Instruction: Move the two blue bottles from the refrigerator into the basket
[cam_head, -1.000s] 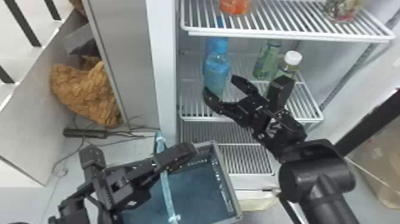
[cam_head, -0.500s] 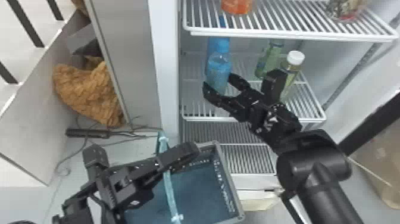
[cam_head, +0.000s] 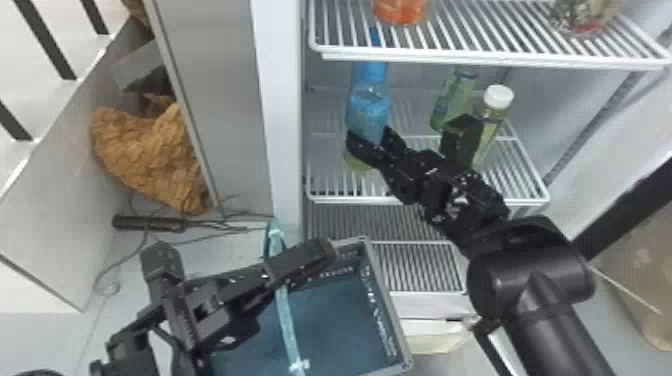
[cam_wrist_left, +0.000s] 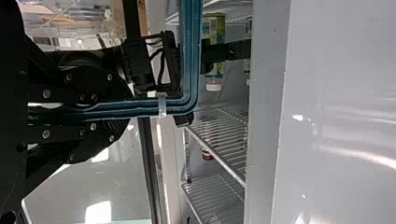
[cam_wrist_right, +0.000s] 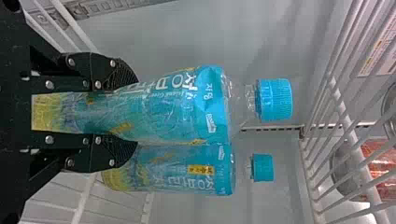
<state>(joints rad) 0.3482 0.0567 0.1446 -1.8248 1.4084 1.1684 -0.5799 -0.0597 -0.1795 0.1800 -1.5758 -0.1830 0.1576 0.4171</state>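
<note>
Fingers of the R hand (cam_head: 370, 134) sit either side of the front blue bottle (cam_wrist_right: 159, 109), closed in on it w/ the bottle btwn them, so the gap is abt. the bottle's own width; the hold is on the lower part of the body, w/ shoulder, neck and blue cap (cam_wrist_right: 274, 99) well past the fingertips; the bottle stands upright over the middle fridge shelf (cam_head: 430, 200), its base low btwn the fingers, close to the palm end.

2nd blue bottle (cam_wrist_right: 187, 170) is upright too, just beside the R hand, outside its grip; in the head view it's behind the front one, deeper in the fridge; both are under the upper shelf (cam_head: 480, 57), w/ an orange container (cam_head: 400, 10) on top of that.

L hand (cam_head: 326, 247) is down at the basket (cam_head: 387, 310), fingers nearly together w/ the blue-green handle (cam_wrist_left: 159, 107) pinched btwn them; basket sits in front of the fridge, lower than the middle shelf and well apart from the R hand; both blue bottles are in the fridge, up above it.

White-capped bottle (cam_head: 499, 97) and a green bottle (cam_head: 452, 102) stand on the same shelf as the blue pair, off to the R, the former partly behind the R arm.
</note>
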